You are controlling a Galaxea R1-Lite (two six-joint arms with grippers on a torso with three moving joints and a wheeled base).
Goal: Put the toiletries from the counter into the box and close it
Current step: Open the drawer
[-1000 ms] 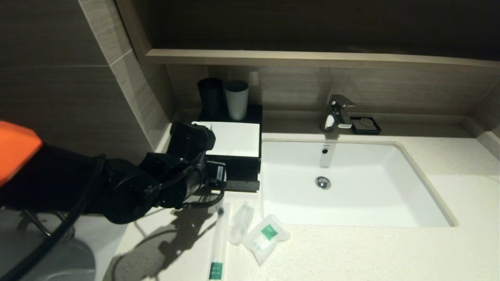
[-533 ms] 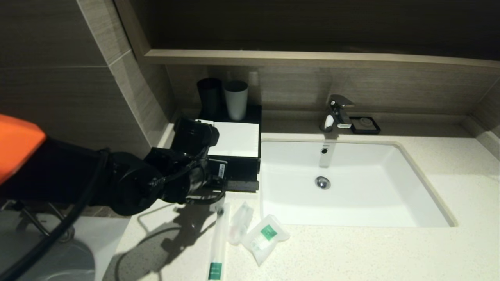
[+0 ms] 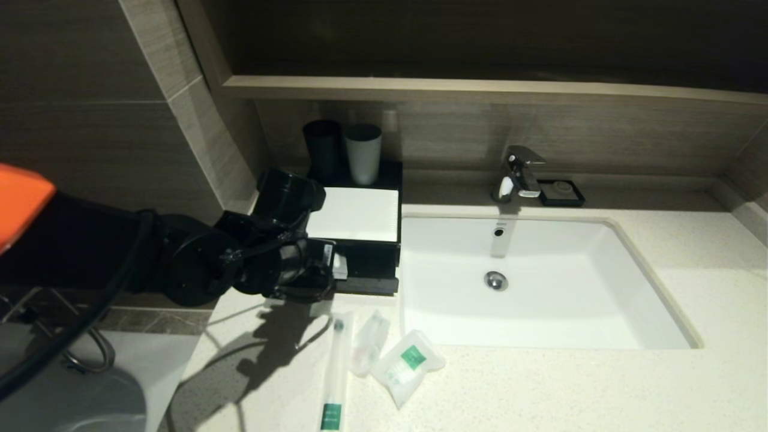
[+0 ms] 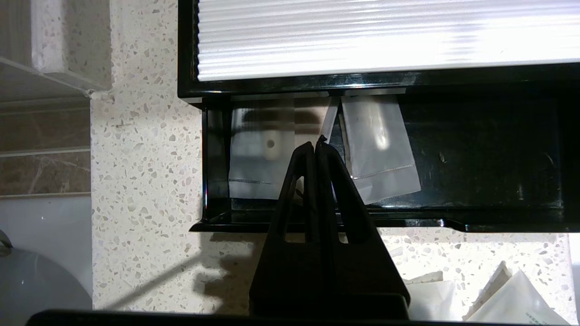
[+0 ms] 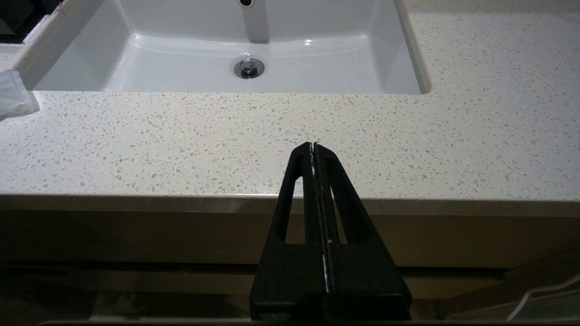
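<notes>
Since a second ago the left arm has shifted only slightly at the box (image 3: 360,231), and its camera housing now overlaps the white top panel's near-left corner. Left tool (image 4: 316,144), tips pressed together and holding nothing, hangs at the mouth of the pulled-out drawer (image 4: 476,163); I judge the drawer was drawn out so packets can drop in from above. At five o'clock from the tool in the head view, on the table (image 3: 540,384), lie the toothbrush pack (image 3: 335,372), the small plain sachet (image 3: 369,342) and the squarish green-labelled sachet (image 3: 409,365), none yet boxed. The left wrist view looks into the drawer, showing two clear packets (image 4: 378,149) inside; the head view shows only part of one. Right tool (image 5: 316,146), also pressed together, is parked off the table's front edge, seen only by its own camera.
</notes>
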